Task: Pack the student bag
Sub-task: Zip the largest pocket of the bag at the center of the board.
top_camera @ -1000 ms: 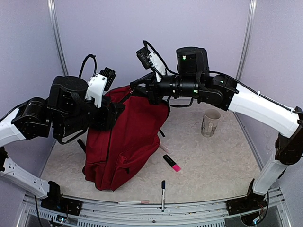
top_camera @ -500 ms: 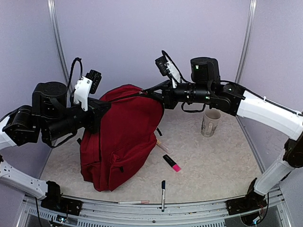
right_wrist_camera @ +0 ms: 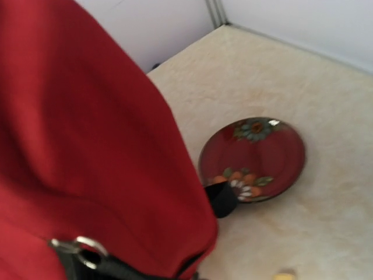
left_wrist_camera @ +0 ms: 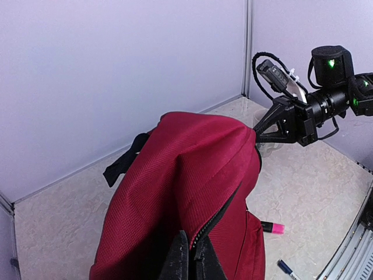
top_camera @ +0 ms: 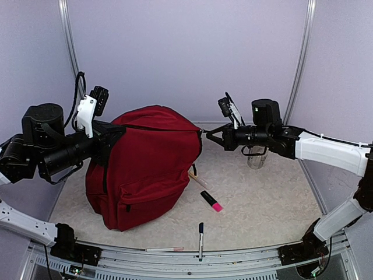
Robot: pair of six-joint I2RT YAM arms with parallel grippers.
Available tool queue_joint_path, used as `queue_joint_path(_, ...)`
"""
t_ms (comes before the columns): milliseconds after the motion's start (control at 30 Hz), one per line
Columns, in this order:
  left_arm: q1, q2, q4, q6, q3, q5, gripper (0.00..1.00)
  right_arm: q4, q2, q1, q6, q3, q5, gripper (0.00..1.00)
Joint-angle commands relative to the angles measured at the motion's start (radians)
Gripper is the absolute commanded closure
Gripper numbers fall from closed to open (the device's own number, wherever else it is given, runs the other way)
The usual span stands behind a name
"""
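The student bag (top_camera: 148,166), a big dark red backpack, stands on the table, its top stretched between my two grippers. My left gripper (top_camera: 113,135) is shut on the bag's left top edge. In the left wrist view its fingers (left_wrist_camera: 185,259) pinch the fabric by the black zipper (left_wrist_camera: 224,213). My right gripper (top_camera: 205,136) is shut on the bag's right top corner, also seen from the left wrist (left_wrist_camera: 258,133). In the right wrist view the bag (right_wrist_camera: 87,128) fills the left side, with a metal ring (right_wrist_camera: 87,248) near the bottom; the fingers themselves are hidden.
A mug (top_camera: 259,156) stands behind my right arm. A pink highlighter (top_camera: 211,201), a blue pen (top_camera: 200,232), a pale pen (top_camera: 165,249) and a beige stick (top_camera: 197,179) lie right of and in front of the bag. A red flowered plate (right_wrist_camera: 252,158) lies behind the bag.
My left gripper has shut on the bag's edge and moved left. The right gripper has moved right and down. The bag's top is now pulled wide between them.
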Motion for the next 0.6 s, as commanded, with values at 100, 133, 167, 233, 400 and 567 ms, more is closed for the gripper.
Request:
queue_joint_path(100,0.012,-0.113,0.05,-0.024,0.005,-0.157,1.0,0.098,0.104,-0.062,0.126,-0.075,-0.021,1.0)
queue_joint_path(133,0.011,-0.118,0.039,-0.034,0.002,-0.176,1.0,0.115,0.112,-0.055,0.137,-0.082,-0.031,1.0)
queue_joint_path(167,0.011,-0.124,0.029,-0.043,-0.001,-0.19,1.0,0.124,0.12,-0.045,0.142,-0.085,-0.042,1.0)
queue_joint_path(233,0.013,-0.129,0.011,-0.05,-0.01,-0.183,1.0,0.121,0.135,-0.02,0.139,-0.072,-0.053,1.0)
queue_joint_path(400,0.012,-0.079,-0.091,-0.031,0.014,0.058,0.68,0.082,0.14,0.047,0.108,0.037,-0.047,1.0)
queue_joint_path(567,0.004,-0.026,-0.099,-0.022,0.117,0.222,0.24,0.052,0.157,0.095,0.083,0.17,-0.039,1.0)
